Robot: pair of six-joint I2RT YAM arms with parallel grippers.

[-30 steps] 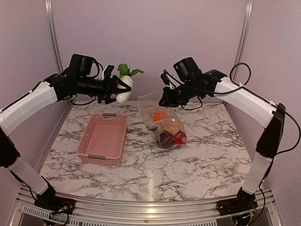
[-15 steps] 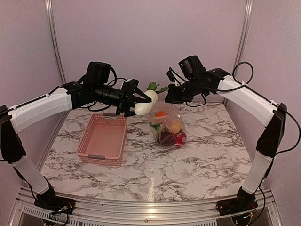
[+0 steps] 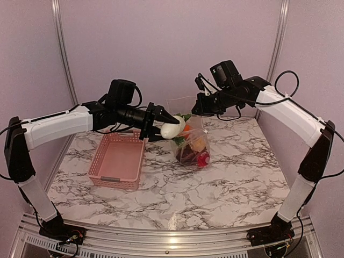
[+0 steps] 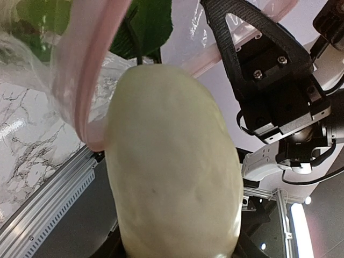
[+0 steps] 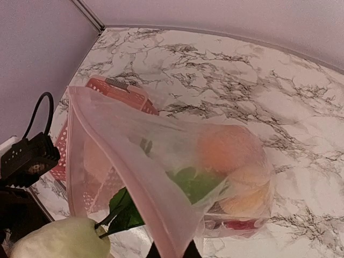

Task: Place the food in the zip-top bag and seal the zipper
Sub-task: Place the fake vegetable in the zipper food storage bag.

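**Radish at the mouth of the bag, leaves first**

The left jaws stand about half open and grip the white radish (image 3: pixel 171 129) by its body. Its long axis runs straight out from the jaws toward the zip-top bag (image 3: pixel 184 106), green leaves (image 4: pixel 145 27) in front. The right jaws are fully closed on the edge of the bag's mouth and hold it up and open, with the bag hanging below them. The bottom of the bag seems to rest on the worktop (image 3: pixel 226 183) with the other food (image 3: pixel 194 151) inside, just beside the pink basket (image 3: pixel 118 158). The leaves are already at the zipper (image 4: pixel 80 70), and the white body is outside. So the opening lies directly ahead of the left jaws and a little lower, and the next move probably needs a push along the radish's own axis.
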